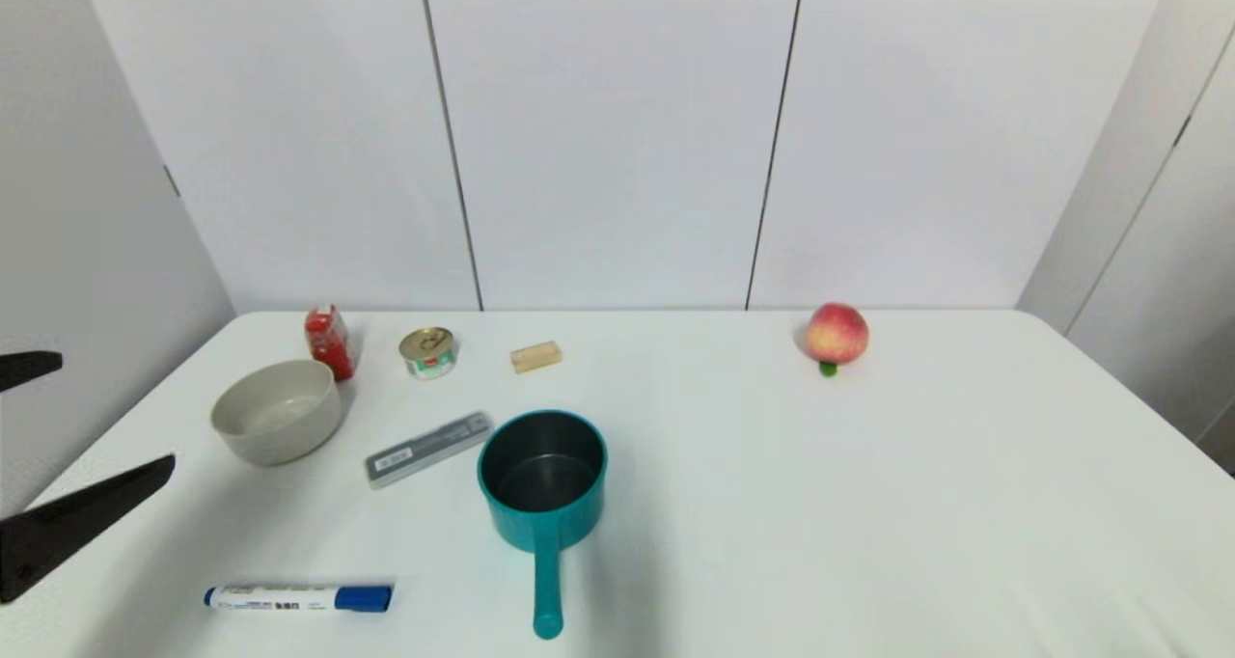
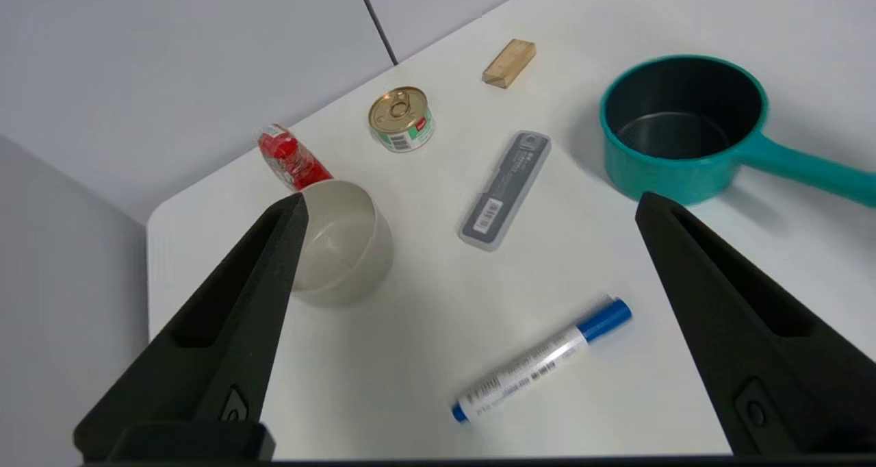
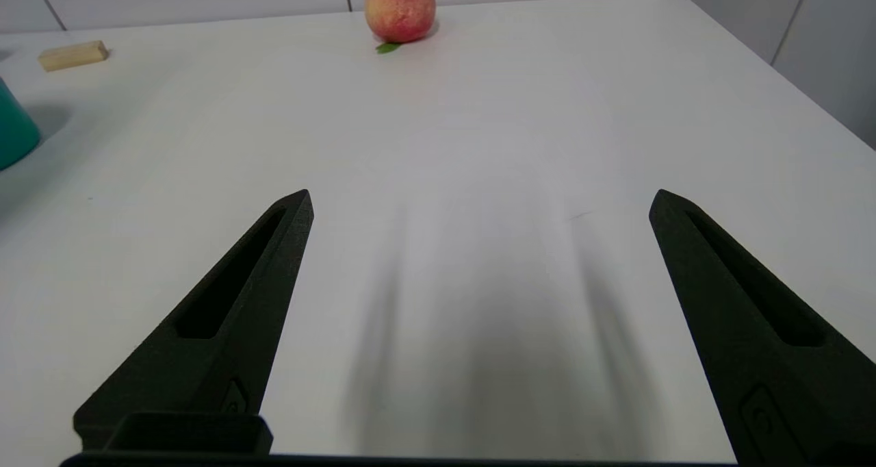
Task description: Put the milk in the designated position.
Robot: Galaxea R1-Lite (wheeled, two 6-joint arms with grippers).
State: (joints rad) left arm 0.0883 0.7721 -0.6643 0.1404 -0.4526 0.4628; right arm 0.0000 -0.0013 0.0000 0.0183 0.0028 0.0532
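While the left gripper (image 2: pixel 469 207) hung spread wide near the table's left edge, the small narrow red milk bottle (image 1: pixel 330 342) stood just behind the grey round bowl (image 1: pixel 277 411); probably light and easily tipped, best pinched mid-body. Right gripper (image 3: pixel 479 200) also gaped, idle.

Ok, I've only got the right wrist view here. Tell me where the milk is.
Observer: The milk stands upright at the far left of the table, just behind the grey bowl.
Operator: Now report the left tool.
Observer: The left tool hovers open over the table's left edge, nearer the robot than the bowl, holding nothing.
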